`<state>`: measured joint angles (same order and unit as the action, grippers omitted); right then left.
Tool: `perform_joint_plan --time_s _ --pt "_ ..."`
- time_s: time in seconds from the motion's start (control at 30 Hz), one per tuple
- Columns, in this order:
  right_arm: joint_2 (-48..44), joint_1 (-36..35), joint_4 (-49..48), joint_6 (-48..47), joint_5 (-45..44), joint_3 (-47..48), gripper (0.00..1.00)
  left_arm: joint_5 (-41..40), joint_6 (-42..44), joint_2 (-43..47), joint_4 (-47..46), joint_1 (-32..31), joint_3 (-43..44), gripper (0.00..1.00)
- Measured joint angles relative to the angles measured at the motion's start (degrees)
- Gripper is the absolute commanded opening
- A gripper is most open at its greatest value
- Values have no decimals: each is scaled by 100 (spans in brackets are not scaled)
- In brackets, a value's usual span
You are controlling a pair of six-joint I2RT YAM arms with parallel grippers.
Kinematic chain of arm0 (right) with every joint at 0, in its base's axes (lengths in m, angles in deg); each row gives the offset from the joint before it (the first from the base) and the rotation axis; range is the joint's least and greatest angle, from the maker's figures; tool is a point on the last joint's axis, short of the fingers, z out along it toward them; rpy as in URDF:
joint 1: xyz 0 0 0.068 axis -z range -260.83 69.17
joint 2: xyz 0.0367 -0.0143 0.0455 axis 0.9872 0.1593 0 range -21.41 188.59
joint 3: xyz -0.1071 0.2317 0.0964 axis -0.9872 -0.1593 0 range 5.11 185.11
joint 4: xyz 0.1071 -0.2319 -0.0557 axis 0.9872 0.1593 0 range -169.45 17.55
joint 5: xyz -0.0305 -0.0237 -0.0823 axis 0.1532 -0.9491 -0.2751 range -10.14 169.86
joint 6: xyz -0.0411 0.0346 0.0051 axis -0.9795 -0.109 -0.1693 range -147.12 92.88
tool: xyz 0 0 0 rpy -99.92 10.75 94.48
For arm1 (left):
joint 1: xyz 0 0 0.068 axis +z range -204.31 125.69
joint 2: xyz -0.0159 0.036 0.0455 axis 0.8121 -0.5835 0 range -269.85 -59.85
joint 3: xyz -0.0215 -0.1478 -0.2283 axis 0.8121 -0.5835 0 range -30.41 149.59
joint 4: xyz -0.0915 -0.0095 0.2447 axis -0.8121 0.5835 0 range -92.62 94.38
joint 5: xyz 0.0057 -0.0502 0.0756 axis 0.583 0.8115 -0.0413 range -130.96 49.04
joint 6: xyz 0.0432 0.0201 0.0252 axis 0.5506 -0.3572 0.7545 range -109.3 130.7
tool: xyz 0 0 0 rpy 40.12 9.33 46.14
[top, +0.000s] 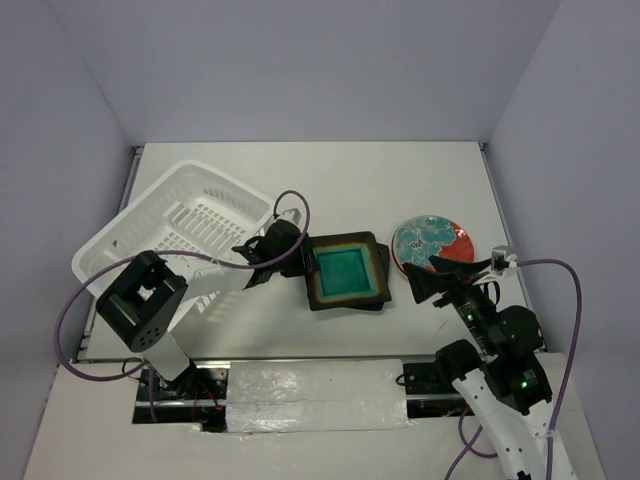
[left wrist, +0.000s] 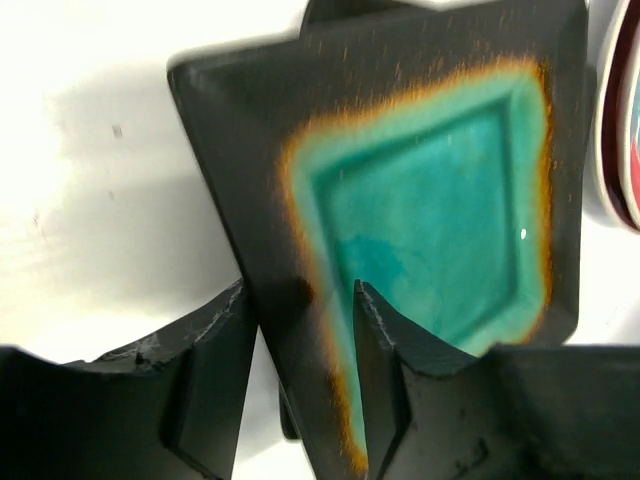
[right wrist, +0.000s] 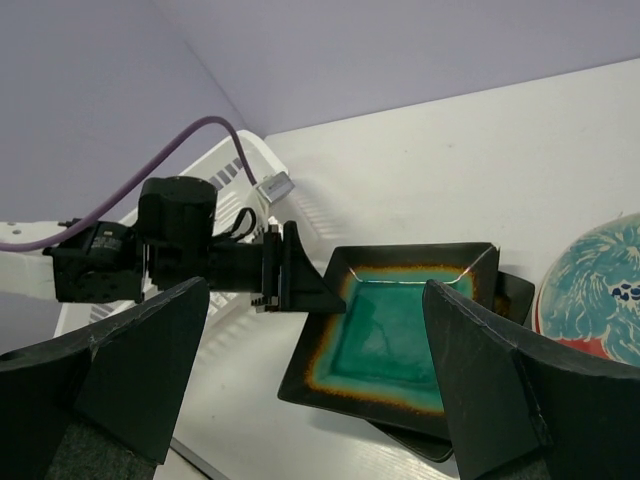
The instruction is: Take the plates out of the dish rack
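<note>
Two square plates are sitting stacked on the table point(top: 300, 180). The teal-green-centred plate point(top: 345, 272) is lying flat on top, and only dark corners of the other square plate point(right wrist: 514, 296) are poking out beneath it. Seen from above, the stack is lying at 3 o'clock from my left gripper point(top: 297, 256), right at its fingertips.

I am holding those jaws parted astride the top plate's 9 o'clock rim. One finger point(left wrist: 215, 350) is hanging off the edge with a sliver of white table showing between it and the plate. The other is overlapping the dark border, so I judge I am not pinching it. The plate is square, with no long axis to mind. What matters is that its gripped edge is running roughly 12 to 6, so my way out would be straight back toward 9 o'clock.

One round red plate with a teal pattern point(top: 430, 240) is resting at 2 o'clock from the stack. I cannot tell whether a second is lying under it. My right gripper point(top: 450, 275) is waiting with its jaws spread wide and nothing between them, at 6 o'clock from that round plate and farther from the squares than my left.

One white dish rack point(top: 105, 255) is standing at 10 o'clock from the stack, and no plate is showing among its prongs.
</note>
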<state>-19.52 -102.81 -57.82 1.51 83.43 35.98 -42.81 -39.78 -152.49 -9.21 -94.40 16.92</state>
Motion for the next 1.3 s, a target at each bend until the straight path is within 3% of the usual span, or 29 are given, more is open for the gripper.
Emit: perform_joint_plan --time_s 0.97,1.3 --pt "0 0 -11 -63 116 0 94 -1429 1458 -1692 1906 -188 2992 56" --pt "0 0 -13 -105 166 0 94 -1679 1617 -1818 2184 -238 3233 56"
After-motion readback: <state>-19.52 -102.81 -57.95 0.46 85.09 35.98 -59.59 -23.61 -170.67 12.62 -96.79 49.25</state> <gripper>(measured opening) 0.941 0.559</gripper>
